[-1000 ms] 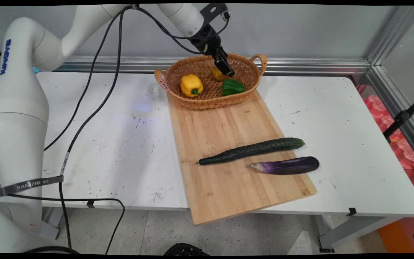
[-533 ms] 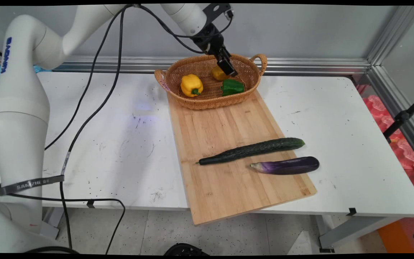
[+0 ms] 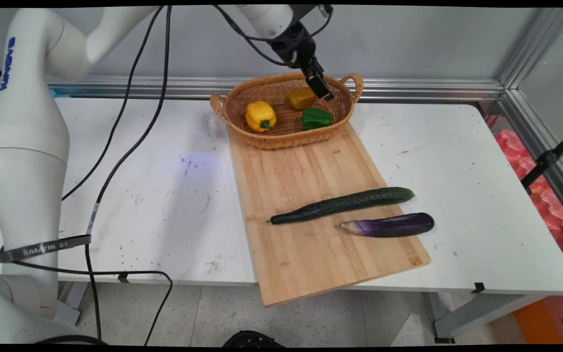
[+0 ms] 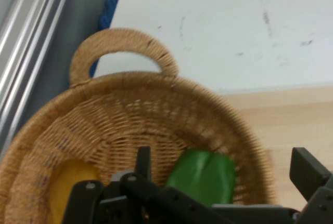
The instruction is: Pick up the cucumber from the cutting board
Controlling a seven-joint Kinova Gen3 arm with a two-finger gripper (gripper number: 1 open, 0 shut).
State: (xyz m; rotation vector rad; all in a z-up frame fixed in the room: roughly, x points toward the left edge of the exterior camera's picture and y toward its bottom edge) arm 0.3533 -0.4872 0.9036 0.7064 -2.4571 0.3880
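The wicker basket sits on the far end of the wooden cutting board, so its woven wall keeps three round vegetables from rolling: a yellow pepper toward the basket's left, a darker yellow pepper at its back, and a green pepper toward its right front. Nearer than the basket, a long cucumber lies across the board, with an eggplant just in front of it at the board's right edge, both resting flat on the desk side of things. The hand hangs tilted over the basket's right rear rim, fingers spread apart, gripping nothing, nearest the darker yellow pepper.
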